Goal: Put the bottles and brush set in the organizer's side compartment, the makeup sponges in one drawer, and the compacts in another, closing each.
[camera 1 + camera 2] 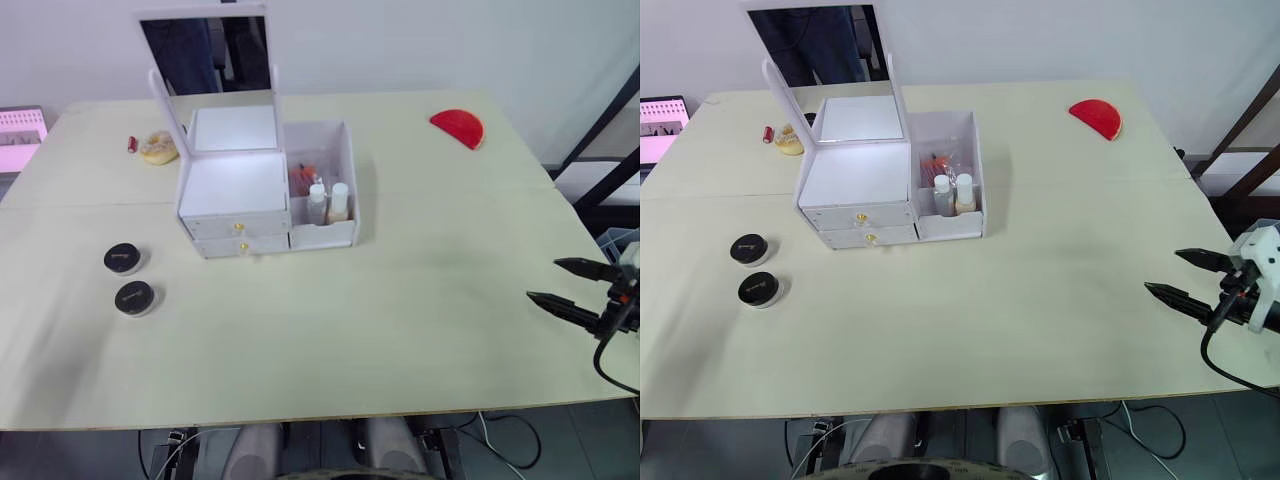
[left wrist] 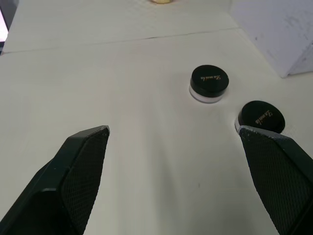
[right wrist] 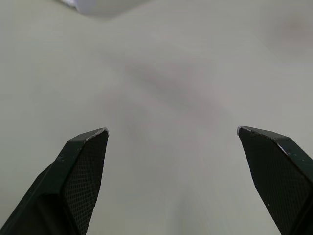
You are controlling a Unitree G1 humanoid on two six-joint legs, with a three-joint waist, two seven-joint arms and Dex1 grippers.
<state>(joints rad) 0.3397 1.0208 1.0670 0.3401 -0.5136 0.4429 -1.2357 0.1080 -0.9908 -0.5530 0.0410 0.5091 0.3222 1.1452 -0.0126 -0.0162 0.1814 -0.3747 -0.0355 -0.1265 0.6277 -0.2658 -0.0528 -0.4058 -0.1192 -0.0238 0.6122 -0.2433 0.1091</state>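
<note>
Bottles [image 1: 327, 203] upright in organizer's [image 1: 235, 190] side compartment [image 1: 334, 232], drawers closed. Compacts [image 1: 127, 277] on bench [image 1: 400, 310] left of it. Left tool [image 2: 173, 134] wide open, empty, near compacts. Right tool [image 1: 565, 283] open, empty, at bench's right edge.

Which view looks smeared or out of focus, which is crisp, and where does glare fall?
Right wrist view: the table looks soft and smeared, with no sharp detail. Left wrist view: crisp, gold lettering shows on the compacts. Left eye view: glare washes out the organizer top; the mirror reflects a dark room.
</note>
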